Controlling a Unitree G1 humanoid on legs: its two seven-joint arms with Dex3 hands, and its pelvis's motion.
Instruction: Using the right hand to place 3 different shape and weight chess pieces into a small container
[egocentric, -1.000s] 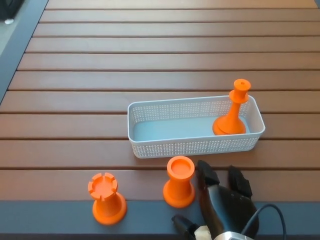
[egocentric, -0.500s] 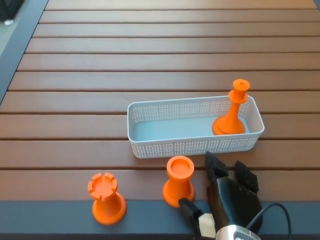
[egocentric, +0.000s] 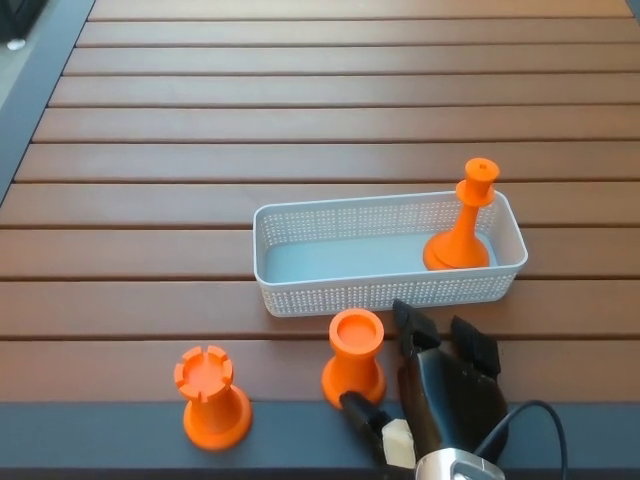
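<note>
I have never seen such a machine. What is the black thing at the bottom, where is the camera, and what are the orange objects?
The camera sits on a humanoid robot's head, looking down at a brown slatted wooden table. The black thing is the robot's right hand, open beside a round-topped orange chess piece, holding nothing. An orange notched rook piece stands further left. A tall slim orange piece stands inside the white perforated plastic basket. The left hand is out of view.
</note>
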